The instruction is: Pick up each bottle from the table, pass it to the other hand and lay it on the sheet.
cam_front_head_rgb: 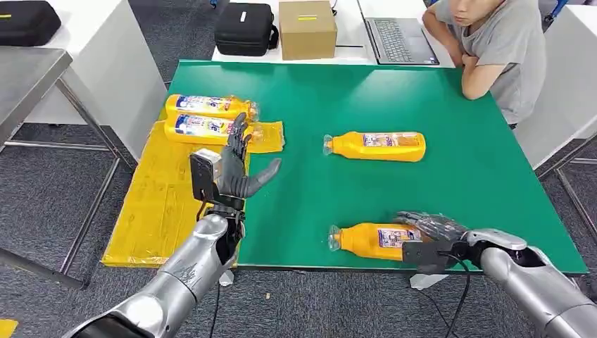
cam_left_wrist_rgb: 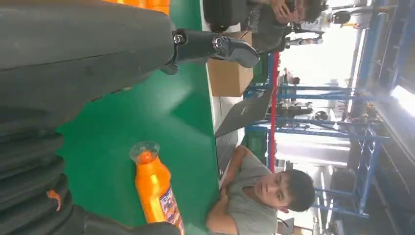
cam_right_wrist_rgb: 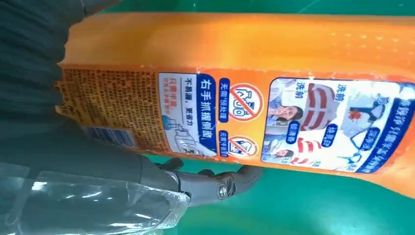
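Reaching at 5 o'clock on the bench point(cam_front_head_rgb: 493, 211), the right robot hand point(cam_front_head_rgb: 429, 236) curls around the near bottle point(cam_front_head_rgb: 366, 241), seemingly not yet lifted; next lift and pass it to the left robot hand point(cam_front_head_rgb: 236, 169), spread and empty at 9 o'clock.

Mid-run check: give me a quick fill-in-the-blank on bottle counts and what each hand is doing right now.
1. ____ bottles already lie on the yellow sheet.
2. The near bottle at the table's front edge is under the ____ hand.
3. The left hand holds ____.
4. The far bottle on the green table lies on its ____.

Missing words: two; right; nothing; side
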{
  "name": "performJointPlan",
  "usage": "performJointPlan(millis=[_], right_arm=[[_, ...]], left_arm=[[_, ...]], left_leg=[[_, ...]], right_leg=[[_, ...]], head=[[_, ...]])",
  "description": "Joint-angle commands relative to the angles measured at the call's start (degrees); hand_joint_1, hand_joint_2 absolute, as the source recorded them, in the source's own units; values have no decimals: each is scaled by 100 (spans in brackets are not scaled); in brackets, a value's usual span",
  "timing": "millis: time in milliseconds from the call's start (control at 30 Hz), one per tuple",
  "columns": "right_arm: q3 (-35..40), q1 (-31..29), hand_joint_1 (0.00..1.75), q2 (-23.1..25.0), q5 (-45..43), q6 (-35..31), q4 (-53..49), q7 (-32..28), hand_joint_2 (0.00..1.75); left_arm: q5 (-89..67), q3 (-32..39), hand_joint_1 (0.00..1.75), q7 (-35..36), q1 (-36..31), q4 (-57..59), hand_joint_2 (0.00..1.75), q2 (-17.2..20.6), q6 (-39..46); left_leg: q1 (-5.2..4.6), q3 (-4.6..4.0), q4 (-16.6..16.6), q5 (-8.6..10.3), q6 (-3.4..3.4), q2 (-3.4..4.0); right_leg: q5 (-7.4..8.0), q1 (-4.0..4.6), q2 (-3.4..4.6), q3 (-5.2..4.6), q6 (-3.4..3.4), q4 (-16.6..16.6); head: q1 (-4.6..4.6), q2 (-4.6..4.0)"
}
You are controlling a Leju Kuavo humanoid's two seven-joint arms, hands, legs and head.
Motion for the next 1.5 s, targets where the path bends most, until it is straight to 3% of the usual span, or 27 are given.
performJointPlan(millis=[33,233,333,367,400,433,667,700,867,1000,1300,1500], right_arm=[[147,31,0,326,198,-147,319,12,175],[121,41,0,325,199,-158,311,11,175],[-28,244,0,511,479,-524,360,4,175],[-35,314,12,564,678,-721,368,2,175],[-149,399,143,675,726,-831,438,-22,175],[-158,455,171,720,867,-899,494,-66,175],[-528,655,175,1252,1305,-1393,874,-297,175],[-677,745,175,1424,1397,-1603,920,-267,175],[-1605,1012,175,2358,1216,-2335,875,-384,175],[-2216,819,175,2838,721,-2295,1005,-648,175],[-2669,877,175,3086,54,-1904,1121,-1059,175],[-2725,494,175,3262,-223,-2050,1372,-1395,175]], left_arm=[[-110,-248,0,-37,-309,406,175,-4,221],[-144,-263,0,-47,-312,410,175,2,260],[-197,-264,0,-60,-289,393,175,-11,366],[-223,-273,0,-68,-280,395,175,0,420],[-221,-259,0,-82,-271,409,175,9,457],[-229,-257,0,-92,-269,426,175,19,483],[-313,-178,0,-92,-171,300,175,23,628],[-334,-162,0,-92,-125,241,175,29,665],[-365,21,0,-87,57,-91,175,140,732],[-426,114,0,-23,126,-226,175,134,668],[-449,67,0,57,56,-95,175,68,599],[-308,120,0,-10,56,-54,175,72,539]], left_leg=[[9,30,-3,-13,-12,7],[5,19,-3,-7,-9,7],[8,27,-4,-10,-12,7],[8,21,-6,-6,-12,5],[12,40,-6,-14,-18,6],[11,32,-8,-10,-14,7],[19,66,-11,-20,-21,26],[22,98,-6,-38,-34,32],[20,78,-17,-16,-21,42],[21,87,-14,-22,-30,61],[19,71,-7,-11,-28,25],[11,49,-2,-10,-29,39]], right_leg=[[-10,9,4,31,-10,-7],[-5,6,4,19,-8,-6],[-8,8,4,28,-11,-7],[-4,9,2,23,-7,-10],[-11,12,2,41,-12,-11],[-7,11,4,33,-10,-12],[-11,21,19,60,-19,-16],[-29,24,21,89,-30,-7],[4,21,37,65,-20,-19],[6,24,53,64,-40,-9],[-2,20,20,63,-31,-1],[3,11,36,40,-33,5]], head=[[0,0],[0,0],[2,0],[2,0],[2,0],[0,0],[2,0],[2,0],[4,0],[2,0],[2,0],[2,0]])
